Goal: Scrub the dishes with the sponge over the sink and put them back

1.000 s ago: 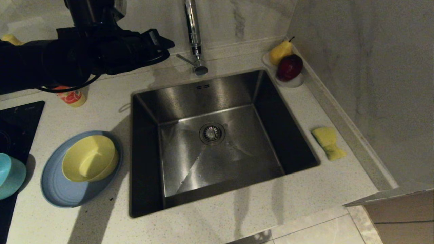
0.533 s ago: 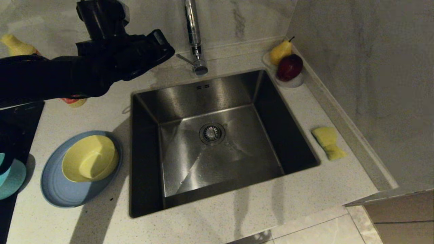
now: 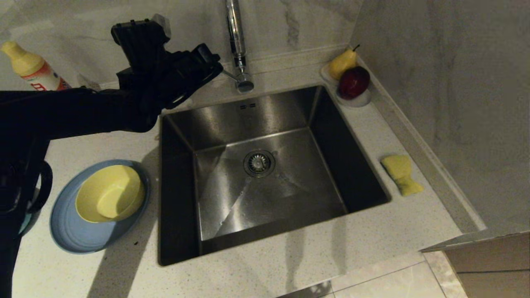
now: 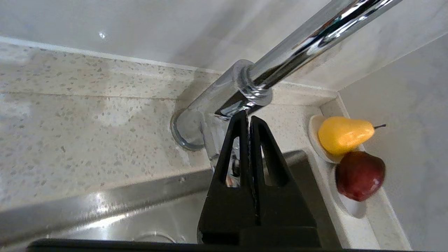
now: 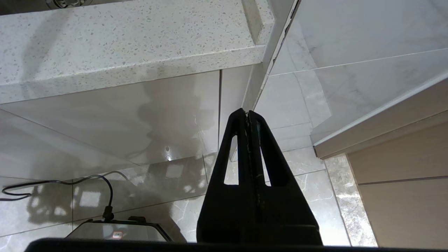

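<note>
left gripper point(image 4: 247, 117) — pressed together, empty — at tap point(image 4: 252, 84).

Sink: rectangular brushed stainless-steel basin point(image 3: 265, 198), satin sheen, streaked reflections
Tap: tall chrome tube point(image 4: 315, 38), mirror-glossy
Desk: pale speckled stone slab point(image 3: 372, 244), smooth, low sheen
Wall: grey-veined marble-look panels point(image 3: 447, 82), polished
Plate: wide slate-blue ridged round dish point(image 3: 72, 236), matt
Bowl: pale-yellow round vessel point(image 3: 109, 193), smooth, faint gloss
Sponge: small yellow pinched pad point(image 3: 401, 174), soft, porous, dull
Gripper: black plastic left jaws point(image 4: 249, 120), matt
</note>
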